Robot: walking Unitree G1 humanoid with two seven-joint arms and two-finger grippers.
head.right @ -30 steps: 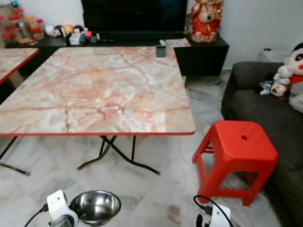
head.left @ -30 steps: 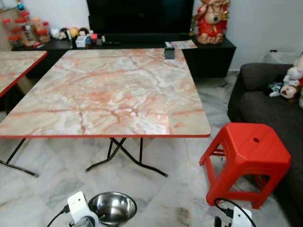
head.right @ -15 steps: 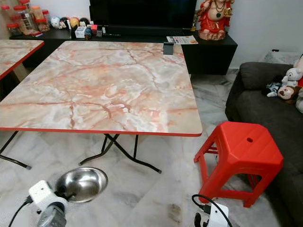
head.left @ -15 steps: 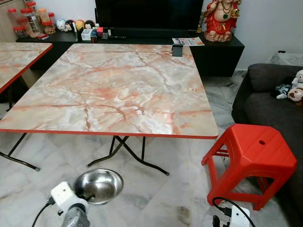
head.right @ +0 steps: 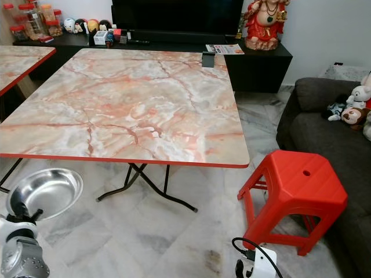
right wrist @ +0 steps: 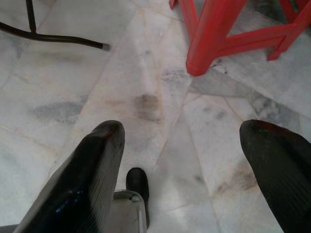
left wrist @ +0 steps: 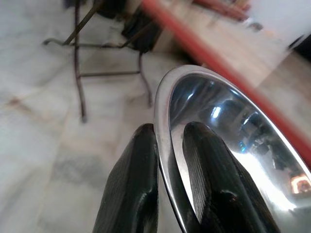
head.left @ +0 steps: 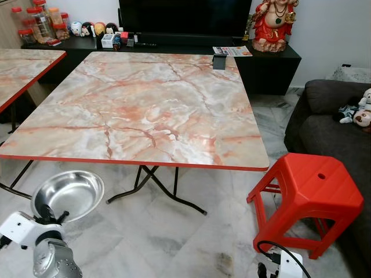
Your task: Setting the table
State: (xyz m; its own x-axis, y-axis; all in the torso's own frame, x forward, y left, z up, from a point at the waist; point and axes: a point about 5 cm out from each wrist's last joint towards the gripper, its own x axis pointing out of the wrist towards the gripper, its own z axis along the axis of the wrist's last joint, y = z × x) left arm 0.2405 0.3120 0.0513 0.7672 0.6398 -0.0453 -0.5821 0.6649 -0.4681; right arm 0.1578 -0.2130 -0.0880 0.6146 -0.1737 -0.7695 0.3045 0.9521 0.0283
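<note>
The left gripper (left wrist: 167,160) pinches the rim of a shiny round steel bowl (head.left: 68,194), one black finger inside, one outside. The head views show the bowl held low, in front of the near edge of the big pink marble-look table with a red rim (head.left: 145,104). The right gripper (right wrist: 187,165) hangs with fingers spread wide over the pale marble floor (right wrist: 146,77), near a red plastic stool (head.left: 307,191). The dark grey sofa (head.left: 324,124) is cut off at the side.

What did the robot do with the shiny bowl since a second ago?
The left gripper, shut on the rim of the metal bowl, has swung it out to the robot's left and lifted it toward the table edge. The camera shifted too. The right gripper stays open and low, and the red stool hasn't moved.
</note>
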